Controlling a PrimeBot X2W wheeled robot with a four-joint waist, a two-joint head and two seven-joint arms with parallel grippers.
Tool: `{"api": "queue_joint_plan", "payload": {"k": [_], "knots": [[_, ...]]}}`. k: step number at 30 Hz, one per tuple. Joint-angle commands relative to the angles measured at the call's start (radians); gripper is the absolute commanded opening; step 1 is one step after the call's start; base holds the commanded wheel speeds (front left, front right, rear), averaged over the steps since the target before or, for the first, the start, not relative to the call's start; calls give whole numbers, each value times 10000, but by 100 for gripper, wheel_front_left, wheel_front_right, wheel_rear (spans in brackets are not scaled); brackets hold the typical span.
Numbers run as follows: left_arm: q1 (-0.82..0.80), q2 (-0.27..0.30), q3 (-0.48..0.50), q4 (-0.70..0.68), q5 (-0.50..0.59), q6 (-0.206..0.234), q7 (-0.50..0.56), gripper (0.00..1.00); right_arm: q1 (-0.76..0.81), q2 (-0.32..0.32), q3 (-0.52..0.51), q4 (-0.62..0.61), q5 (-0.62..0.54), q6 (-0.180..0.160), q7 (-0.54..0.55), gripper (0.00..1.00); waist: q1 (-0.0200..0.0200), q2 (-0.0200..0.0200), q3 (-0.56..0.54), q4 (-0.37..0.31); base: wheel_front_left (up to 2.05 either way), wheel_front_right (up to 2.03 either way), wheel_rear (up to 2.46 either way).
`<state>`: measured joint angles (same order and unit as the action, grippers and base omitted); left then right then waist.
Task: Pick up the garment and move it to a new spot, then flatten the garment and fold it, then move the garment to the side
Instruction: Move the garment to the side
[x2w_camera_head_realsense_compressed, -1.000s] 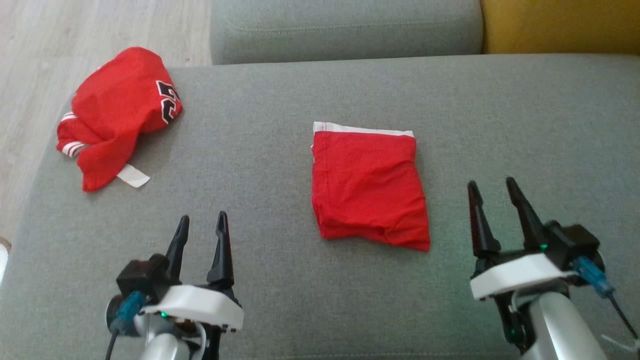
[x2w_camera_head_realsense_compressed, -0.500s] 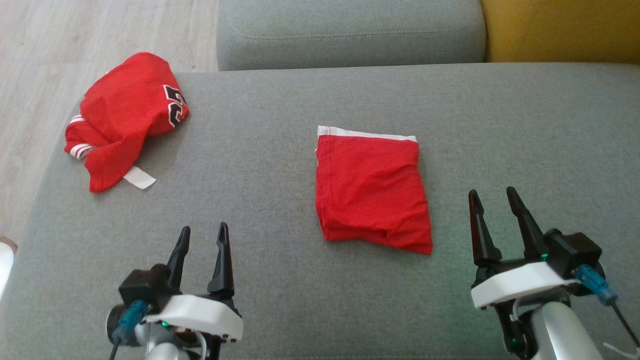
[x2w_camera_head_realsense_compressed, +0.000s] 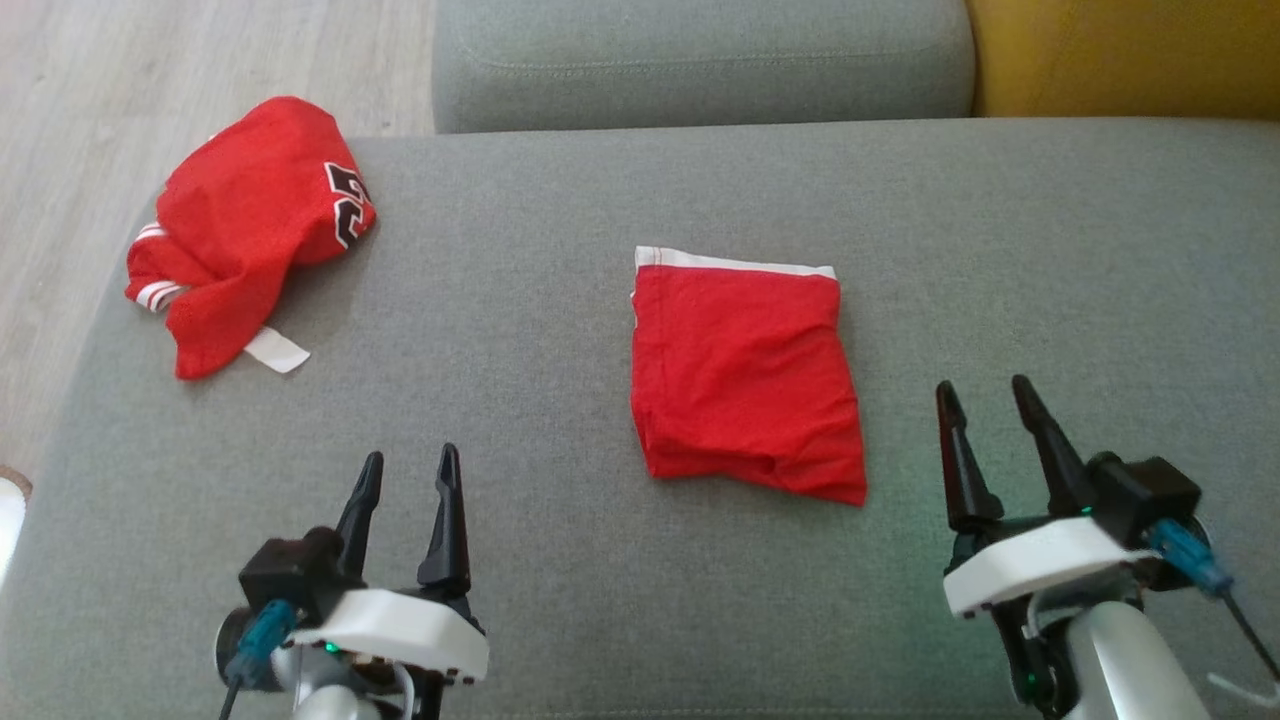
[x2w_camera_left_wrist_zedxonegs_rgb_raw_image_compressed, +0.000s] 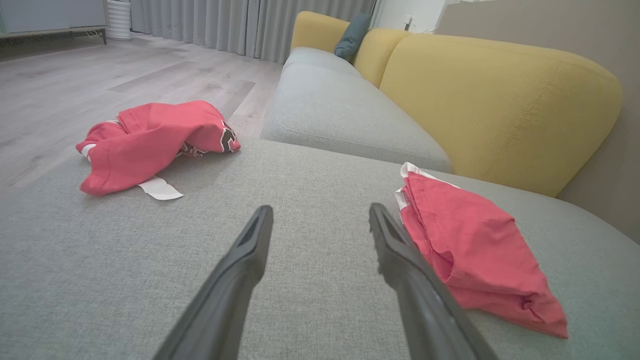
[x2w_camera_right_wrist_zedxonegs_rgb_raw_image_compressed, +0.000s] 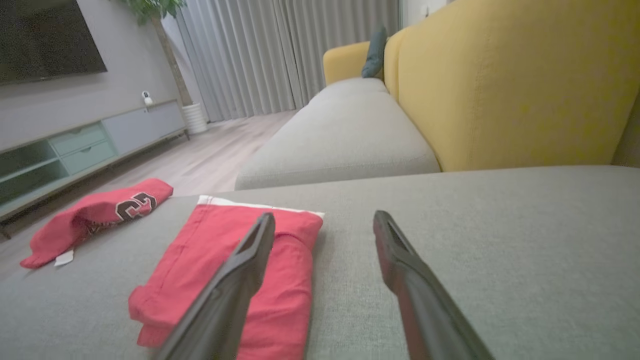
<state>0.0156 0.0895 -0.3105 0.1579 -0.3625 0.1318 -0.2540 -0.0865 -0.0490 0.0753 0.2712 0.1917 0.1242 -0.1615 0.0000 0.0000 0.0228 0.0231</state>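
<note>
Got a folded red garment (x2w_camera_head_realsense_compressed: 745, 385) lying flat smack in the middle of the grey seat cushion (x2w_camera_head_realsense_compressed: 1000, 250), white band along the far edge. Also spotting a crumpled red jersey (x2w_camera_head_realsense_compressed: 245, 225) well off to the left, bunched at the cushion's corner by the wood floor (x2w_camera_head_realsense_compressed: 150, 60). Seeing the left gripper (x2w_camera_head_realsense_compressed: 410, 458) and right gripper (x2w_camera_head_realsense_compressed: 980, 385) hovering on the near side, one each side of the fold, both spread wide, gripping nothing, clear of the fabric. Yellow backrest (x2w_camera_head_realsense_compressed: 1120, 50) beyond, far right.
</note>
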Motion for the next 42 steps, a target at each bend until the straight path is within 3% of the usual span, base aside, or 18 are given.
{"api": "queue_joint_plan", "payload": {"k": [1, 3, 7, 13, 20, 29, 30, 31, 33, 35, 42], "knots": [[-396, -24, 371, -329, 81, -11, -78, 100, -409, -13, 204, -308, -31, 65, 383, 100, 0, 0, 111, 14, 0, 0, 0], [-426, -30, 373, -345, 90, -15, -78, 100, -571, -13, 196, -314, -80, 65, 707, 100, 0, 0, 177, 25, 0, 0, 0], [-566, -92, 333, -382, 109, -54, -78, 100, -1472, -177, 52, -307, -401, 65, 2406, 100, 0, 0, 506, 129, 0, 0, 0], [-881, -241, 245, -341, 70, -158, -78, 100, -2890, -950, 301, 295, 415, 65, 4917, 100, 0, 0, 1126, 477, 0, 0, 0], [-1260, -343, 254, -283, 75, -237, -78, 100, -4031, -1540, 1052, 1423, 1468, 65, 6224, 100, 0, 0, 1783, 1036, 0, 0, 0], [-1464, -383, 324, -273, 130, -303, -78, 100, -4586, -1982, 1853, 2606, 2655, 65, 7144, 100, 0, 0, 2172, 1421, 0, 0, 0], [-1473, -385, 333, -278, 136, -305, -78, 100, -4630, -1996, 1932, 2692, 2800, 65, 7249, 67, 0, 0, 2193, 1428, 0, 0, 0], [-1479, -386, 345, -285, 143, -305, -78, 100, -4676, -2014, 2022, 2755, 2937, 65, 7338, 48, 0, 0, 2214, 1428, 0, 0, 0], [-1500, -388, 366, -300, 153, -296, -78, 100, -4769, -2057, 2185, 2821, 3166, 65, 7412, 29, 0, 0, 2262, 1399, 0, 0, 0], [-1523, -389, 361, -314, 160, -284, -78, 100, -4852, -2114, 2317, 2842, 3319, 65, 7330, 0, 0, 0, 2304, 1325, 0, 0, 0], [-1681, -390, 430, -425, 445, -345, -78, 100, -5307, -2598, 2373, 2808, 3092, 65, 6451, 0, 0, 0, 2575, 535, 0, 0, 0]]}}
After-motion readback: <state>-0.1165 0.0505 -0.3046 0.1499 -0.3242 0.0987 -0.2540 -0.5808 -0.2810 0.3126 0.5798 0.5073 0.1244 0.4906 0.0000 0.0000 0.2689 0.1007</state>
